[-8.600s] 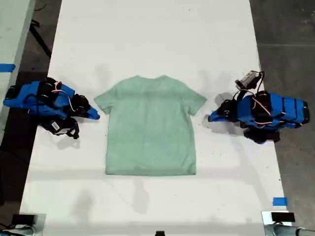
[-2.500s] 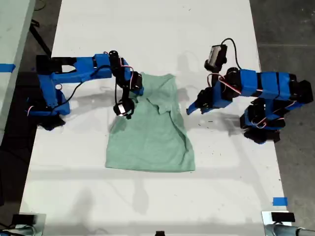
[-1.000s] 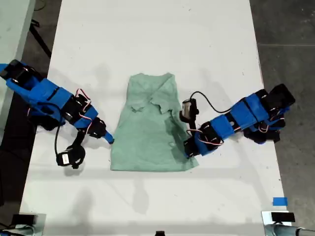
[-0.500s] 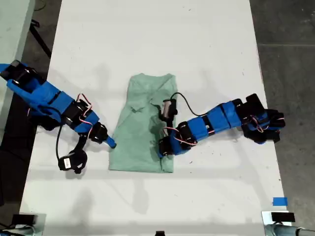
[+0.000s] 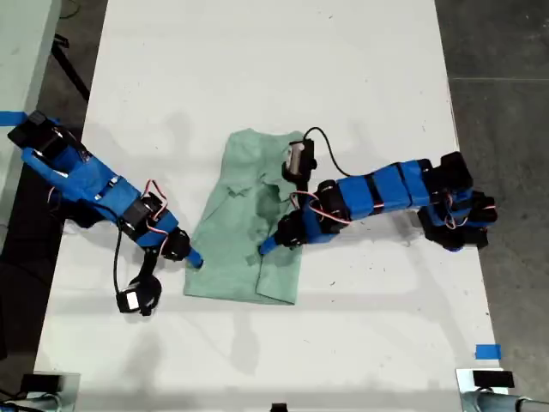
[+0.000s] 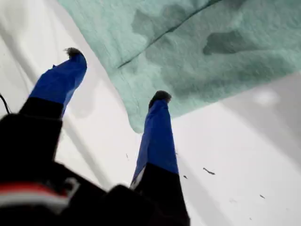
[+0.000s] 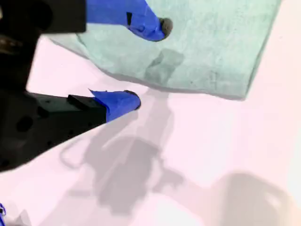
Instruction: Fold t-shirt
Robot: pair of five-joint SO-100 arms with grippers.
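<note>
**Exterior view.** The t-shirt point(image 5: 240, 215) lies on the white table point(image 5: 257, 69) as a narrowed strip, with the side toward my first arm already lapped inward and rumpled. My first gripper point(image 5: 264, 249) hangs over the lower part of that lapped flap. My second gripper point(image 5: 194, 258) sits at the opposite long edge, close to the hem corner.

**First wrist view.** My first gripper point(image 6: 115, 73) has its jaws apart and holds nothing. A rounded cloth corner point(image 6: 136, 125) lies just ahead of one fingertip.

**Second wrist view.** My second gripper point(image 7: 148, 63) is also spread and empty. It straddles the shirt's edge, one finger over cloth and one over bare table.

**Judgement.** Lengthwise fold, second side pending. Next, lower my second gripper, pinch that edge and carry it across. A single layer may slip.
</note>
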